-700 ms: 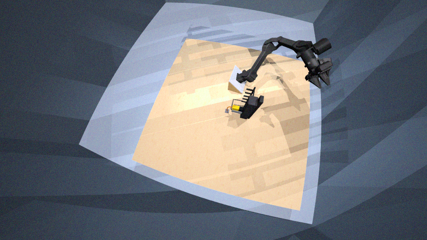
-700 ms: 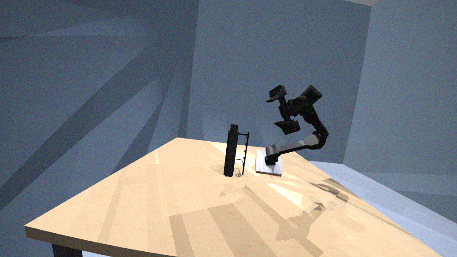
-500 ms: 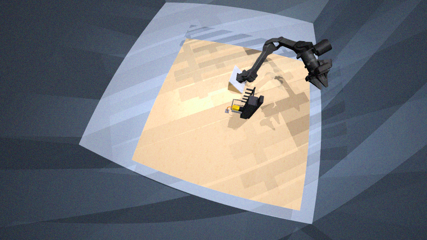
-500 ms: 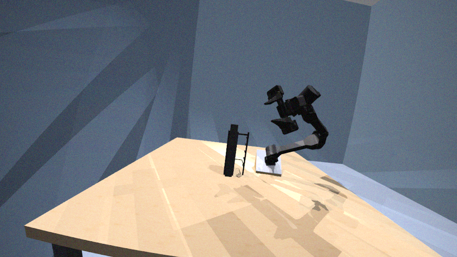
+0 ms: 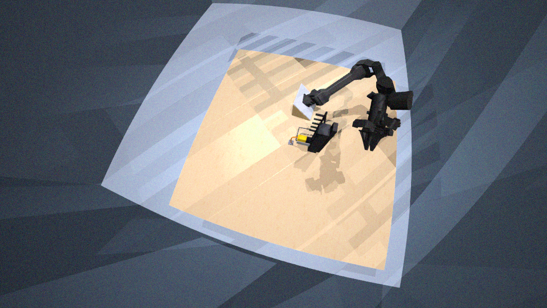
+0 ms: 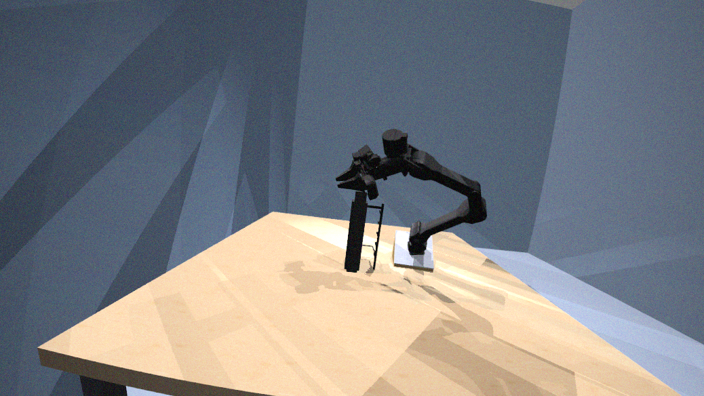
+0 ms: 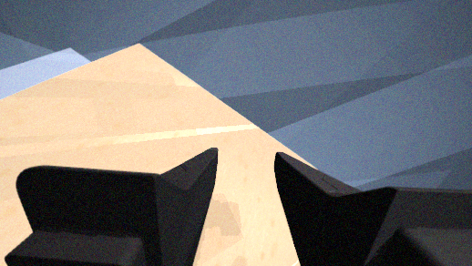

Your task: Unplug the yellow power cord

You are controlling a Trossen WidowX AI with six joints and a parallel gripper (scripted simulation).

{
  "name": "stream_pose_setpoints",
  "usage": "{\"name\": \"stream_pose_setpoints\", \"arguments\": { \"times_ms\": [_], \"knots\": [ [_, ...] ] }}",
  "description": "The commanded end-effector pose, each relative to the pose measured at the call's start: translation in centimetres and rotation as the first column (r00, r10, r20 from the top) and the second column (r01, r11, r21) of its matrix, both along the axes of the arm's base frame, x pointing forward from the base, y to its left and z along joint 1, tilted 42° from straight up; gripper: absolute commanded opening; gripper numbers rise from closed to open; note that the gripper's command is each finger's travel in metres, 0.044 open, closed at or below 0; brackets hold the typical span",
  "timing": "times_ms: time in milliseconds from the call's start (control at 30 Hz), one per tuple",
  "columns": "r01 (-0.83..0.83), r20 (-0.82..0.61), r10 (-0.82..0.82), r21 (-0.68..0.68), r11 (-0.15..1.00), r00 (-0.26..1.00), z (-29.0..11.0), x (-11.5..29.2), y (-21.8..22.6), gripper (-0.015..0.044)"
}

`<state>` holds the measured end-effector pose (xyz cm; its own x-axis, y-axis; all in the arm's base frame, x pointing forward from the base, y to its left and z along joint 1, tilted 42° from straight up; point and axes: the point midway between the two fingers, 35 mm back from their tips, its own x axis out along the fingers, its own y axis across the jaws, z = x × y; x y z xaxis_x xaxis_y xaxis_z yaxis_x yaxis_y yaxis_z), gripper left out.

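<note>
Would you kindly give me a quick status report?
Gripper part-open, empty, off to one side of the power strip. Yellow plug still seated. Nothing blocking.

You have one counter (image 6: 245, 314), and on it one black power strip (image 6: 355, 231) standing upright. One yellow plug (image 5: 302, 137) sits in it, with one thin cord (image 5: 293, 138) running off the plug. One black rack (image 6: 378, 231) stands just beside the strip. One arm (image 6: 443, 177) rises from one pale base plate (image 6: 399, 260), carrying one pincer (image 7: 246, 200) with two fingers.
</note>
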<state>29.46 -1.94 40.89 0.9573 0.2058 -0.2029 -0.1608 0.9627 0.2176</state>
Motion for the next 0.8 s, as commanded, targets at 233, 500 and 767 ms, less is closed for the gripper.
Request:
{"name": "stream_pose_setpoints", "arguments": {
  "times_ms": [233, 500, 767],
  "knots": [
    [0.419, -0.548, -0.179, 0.351, 0.837, 0.817, -14.0, 5.1, -9.5, 0.0160],
    [0.744, -0.864, -0.054, 0.399, 0.536, 0.501, -24.6, 2.6, -12.2, 0.0160],
    [0.970, -0.927, 0.371, 0.128, 0.206, 0.043, -33.7, -2.4, -9.5, 0.0160]
  ]
}}
